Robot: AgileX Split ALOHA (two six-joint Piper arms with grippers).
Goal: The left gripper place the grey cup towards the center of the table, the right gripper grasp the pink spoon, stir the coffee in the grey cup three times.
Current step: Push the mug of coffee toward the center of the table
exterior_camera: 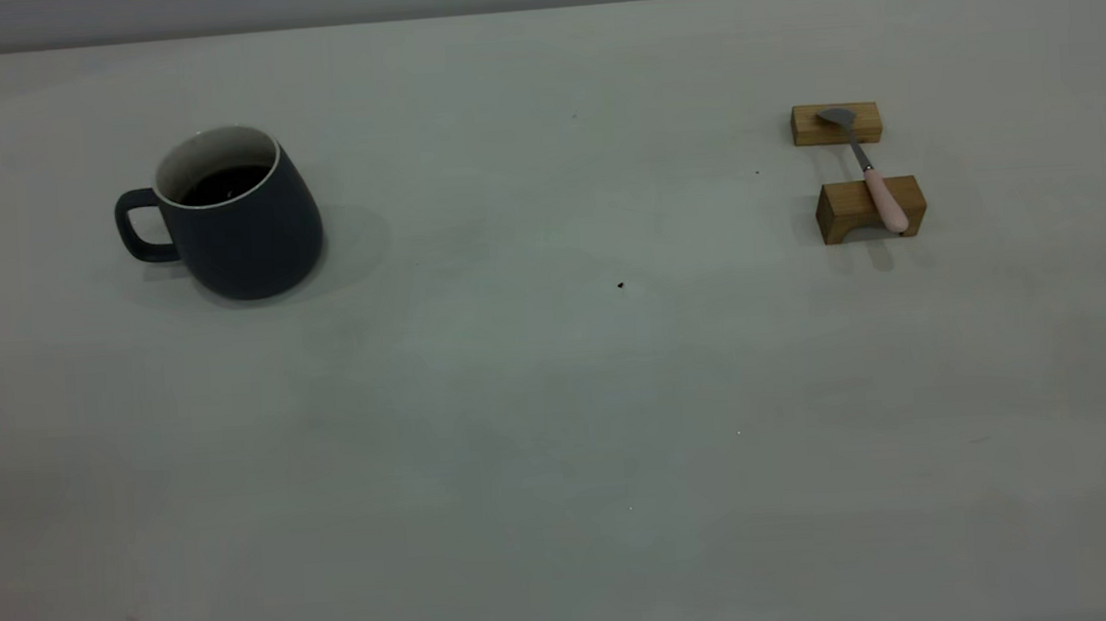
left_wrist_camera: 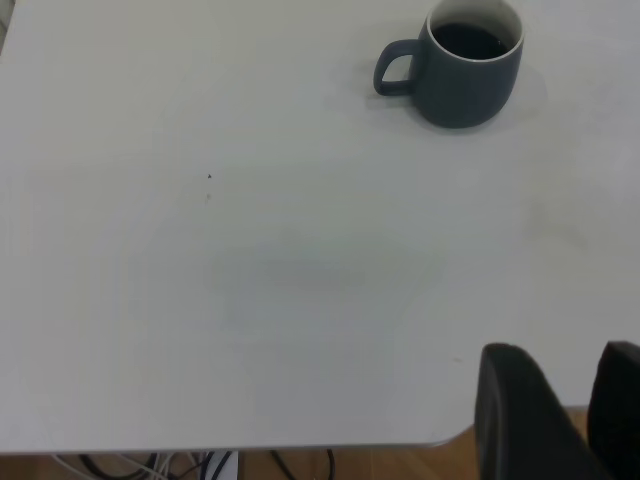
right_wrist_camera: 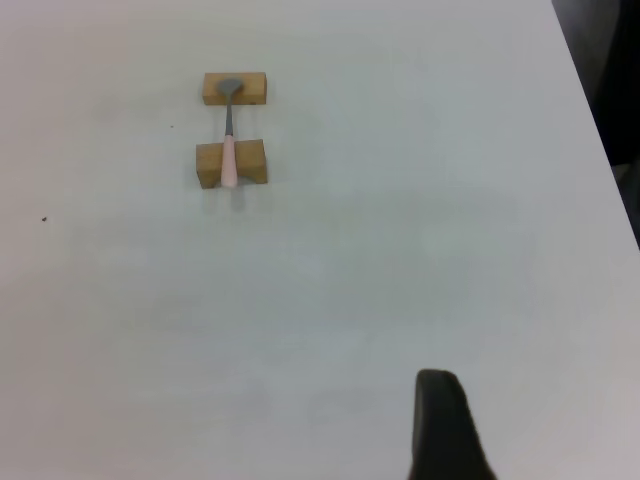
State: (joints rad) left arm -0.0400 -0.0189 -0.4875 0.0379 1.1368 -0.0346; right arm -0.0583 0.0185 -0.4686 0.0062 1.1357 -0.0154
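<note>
The grey cup (exterior_camera: 240,219) stands upright at the table's (exterior_camera: 558,397) left side, its handle pointing to the outer left. Dark coffee (exterior_camera: 224,185) fills it partway. The same grey cup (left_wrist_camera: 468,68) also shows far from my left gripper (left_wrist_camera: 565,352), which hovers open and empty over the table's near edge. At the right, the pink spoon (exterior_camera: 877,185) lies bridged across two wooden blocks, its bowl on the far one. In the right wrist view the pink spoon (right_wrist_camera: 229,150) is far from my right gripper (right_wrist_camera: 445,420), of which only one dark part shows. Neither arm appears in the exterior view.
Two small wooden blocks (exterior_camera: 836,124) (exterior_camera: 854,210) carry the spoon. A tiny dark speck (exterior_camera: 621,285) lies near the table's middle. Cables and wooden floor (left_wrist_camera: 300,465) show beyond the table's edge in the left wrist view.
</note>
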